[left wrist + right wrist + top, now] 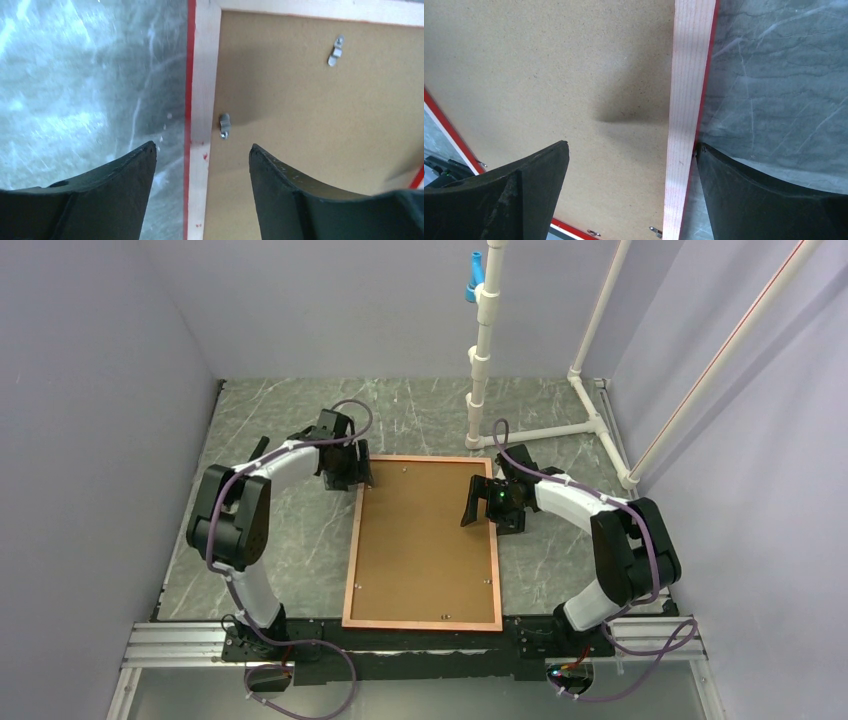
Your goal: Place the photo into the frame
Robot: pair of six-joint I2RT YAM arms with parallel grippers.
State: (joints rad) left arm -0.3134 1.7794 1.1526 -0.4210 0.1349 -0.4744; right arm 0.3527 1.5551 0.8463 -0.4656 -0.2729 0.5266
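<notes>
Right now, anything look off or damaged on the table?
Only small things. The thin red-edged rectangular picture frame lies face down with the plain brown backing board in it, and its pale rim shows red flecks near one metal clip. No photo is in view.

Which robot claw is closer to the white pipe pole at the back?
Right. The right gripper hovers over the frame's right edge, just in front of the white pipe pole. The left gripper is at the frame's far left corner, farther away.
</notes>
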